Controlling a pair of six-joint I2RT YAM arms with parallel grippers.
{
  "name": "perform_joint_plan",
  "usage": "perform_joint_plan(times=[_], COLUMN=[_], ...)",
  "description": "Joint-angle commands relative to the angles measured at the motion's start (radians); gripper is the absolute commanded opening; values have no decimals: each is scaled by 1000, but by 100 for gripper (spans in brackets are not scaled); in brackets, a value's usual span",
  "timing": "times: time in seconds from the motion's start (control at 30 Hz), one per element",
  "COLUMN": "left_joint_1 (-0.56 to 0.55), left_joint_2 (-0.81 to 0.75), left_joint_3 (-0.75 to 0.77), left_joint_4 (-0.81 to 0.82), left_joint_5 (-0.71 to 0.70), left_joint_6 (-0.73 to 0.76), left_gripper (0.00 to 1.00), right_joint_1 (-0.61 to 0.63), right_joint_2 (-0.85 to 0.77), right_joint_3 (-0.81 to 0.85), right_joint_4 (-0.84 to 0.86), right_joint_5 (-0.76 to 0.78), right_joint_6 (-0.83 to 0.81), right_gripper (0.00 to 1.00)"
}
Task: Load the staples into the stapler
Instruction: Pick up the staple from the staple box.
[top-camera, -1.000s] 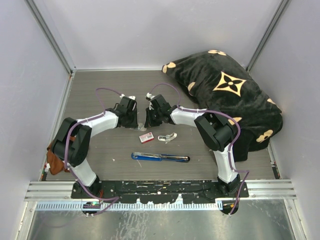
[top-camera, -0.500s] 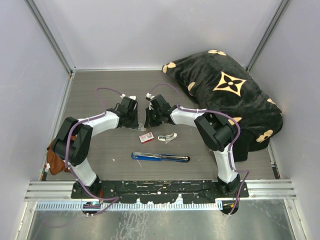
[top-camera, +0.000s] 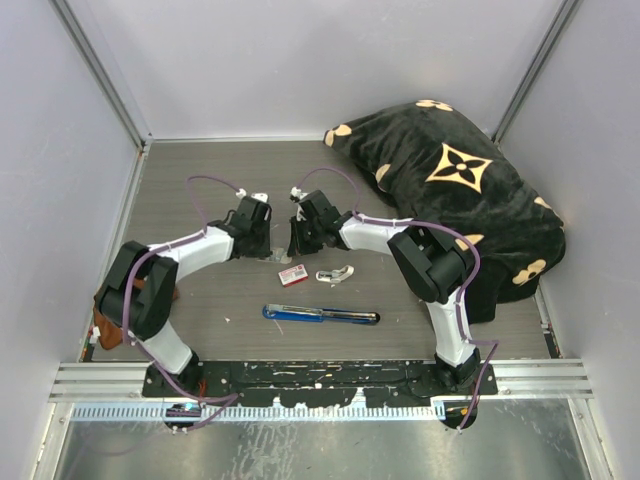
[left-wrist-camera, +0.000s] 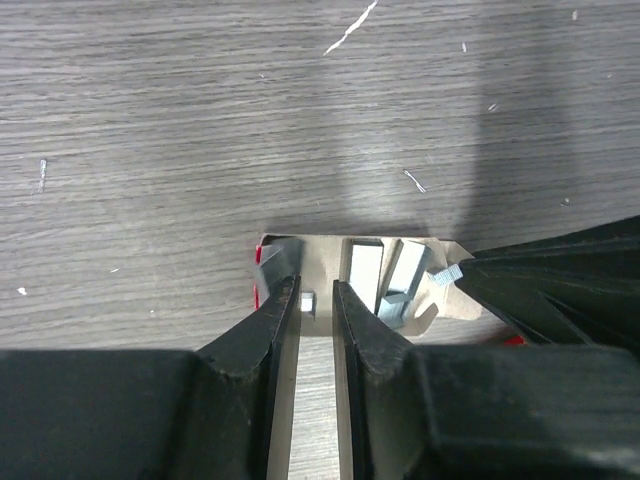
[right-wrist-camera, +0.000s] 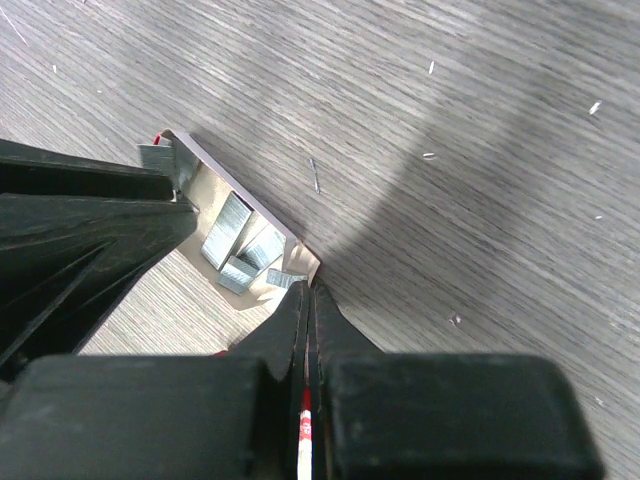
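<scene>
Left gripper (left-wrist-camera: 317, 292): we are seeing its fingers standing narrowly apart over one end of the cardboard tray (left-wrist-camera: 322, 262), with a short silvery piece (left-wrist-camera: 307, 303) sitting between the tips, against one finger only.
Right gripper (right-wrist-camera: 305, 290): we are seeing its fingers pressing together on the tray's other end wall.
Staples (left-wrist-camera: 365, 275): we are finding silvery blocks lying loose inside the tray, around the middle of the table (top-camera: 200, 190).
Stapler (top-camera: 320, 314): it is lying flat near the table's near edge, parallel to it, well apart from both grippers.
Nearby: a red-and-white box (top-camera: 293, 274) and a white piece (top-camera: 335, 272) are lying between tray and stapler; a black patterned blanket (top-camera: 450, 190) is filling the far right corner.
</scene>
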Motion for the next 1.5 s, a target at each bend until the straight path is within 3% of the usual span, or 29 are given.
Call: perform_joint_plan(times=[0.0, 0.23, 0.37, 0.63, 1.2, 1.47], left_joint_1=[6, 15, 30, 36, 38, 41], left_joint_2=[-97, -96, -63, -29, 33, 18], left_joint_3=[-6, 14, 18, 15, 15, 13], left_joint_4=[42, -3, 1, 34, 44, 32], left_joint_5=[-19, -75, -37, -1, -13, -15], left_joint_6=[7, 4, -19, -40, -35, -29], left_gripper=[22, 26, 28, 23, 34, 23], right_joint_1=[2, 2, 2, 1, 1, 1], right_joint_2=[-62, -66, -67, -73, -68, -73], right_joint_3=[-5, -6, -8, -14, -16, -19], right_joint_4=[20, 19, 19, 19, 19, 17], right_joint_5=[12, 11, 11, 15, 12, 19], right_joint_6=[0, 1, 2, 2, -1, -2], right_gripper=[1, 1, 1, 1, 1, 1])
